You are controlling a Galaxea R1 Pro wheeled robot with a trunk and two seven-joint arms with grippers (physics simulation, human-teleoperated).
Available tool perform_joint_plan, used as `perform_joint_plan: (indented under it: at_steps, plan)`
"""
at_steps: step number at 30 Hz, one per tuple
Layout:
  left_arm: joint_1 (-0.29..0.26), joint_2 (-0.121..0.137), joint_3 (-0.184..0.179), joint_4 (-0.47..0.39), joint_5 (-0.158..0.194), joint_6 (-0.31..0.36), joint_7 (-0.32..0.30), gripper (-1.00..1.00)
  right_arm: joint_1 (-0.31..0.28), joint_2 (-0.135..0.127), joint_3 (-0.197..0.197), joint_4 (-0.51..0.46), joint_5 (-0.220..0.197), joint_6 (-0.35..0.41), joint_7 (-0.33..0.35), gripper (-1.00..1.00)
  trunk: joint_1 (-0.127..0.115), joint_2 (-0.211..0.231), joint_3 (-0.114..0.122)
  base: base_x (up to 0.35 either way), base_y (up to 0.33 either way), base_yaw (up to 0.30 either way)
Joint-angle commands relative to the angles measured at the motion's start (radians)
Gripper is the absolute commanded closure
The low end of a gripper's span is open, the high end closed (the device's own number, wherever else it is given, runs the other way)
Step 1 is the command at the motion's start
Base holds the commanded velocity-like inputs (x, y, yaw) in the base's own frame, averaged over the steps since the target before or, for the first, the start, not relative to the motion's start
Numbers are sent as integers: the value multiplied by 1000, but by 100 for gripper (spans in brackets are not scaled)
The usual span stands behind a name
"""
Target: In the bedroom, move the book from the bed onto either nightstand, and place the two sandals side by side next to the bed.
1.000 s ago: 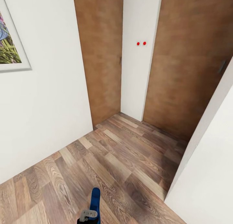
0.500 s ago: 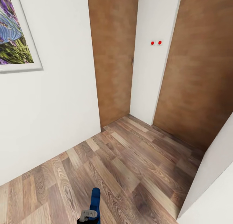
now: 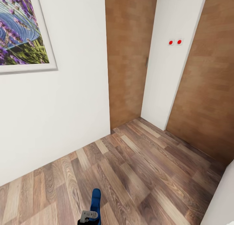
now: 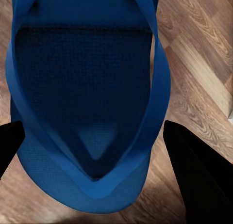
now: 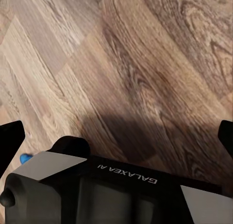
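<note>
View panned left | sandal (image 4: pixel 87 107) clamped between left pincer (image 4: pixel 97 151) fingers

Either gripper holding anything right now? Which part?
Left gripper holds a blue sandal, fingers at either side of the sole near one end; exact contact isn't clear. Right gripper is open, holding nothing, over wood floor.

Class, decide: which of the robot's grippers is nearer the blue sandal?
Left. The left gripper has the sandal between its fingers; the right gripper hangs over bare wood floor, fingers spread wide.
</note>
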Motion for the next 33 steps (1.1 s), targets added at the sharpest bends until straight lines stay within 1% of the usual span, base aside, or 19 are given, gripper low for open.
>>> perform_joint_plan:
  at_steps: [1, 18, 33]
  plan:
    - [-1, 0, 0, 1, 6, -2, -3, 100, 0, -1, 8, -2, -11, 7, 2, -100, 0, 0, -1, 129, 0, 10]
    - [-1, 0, 0, 1, 6, -2, -3, 100, 0, 0, 8, -2, -11, 7, 2, -100, 0, 0, -1, 155, -1, 1]
    - [-1, 0, 0, 1, 6, -2, -3, 100, 0, 0, 8, -2, -11, 6, 2, -100, 0, 0, -1, 183, -86, 0]
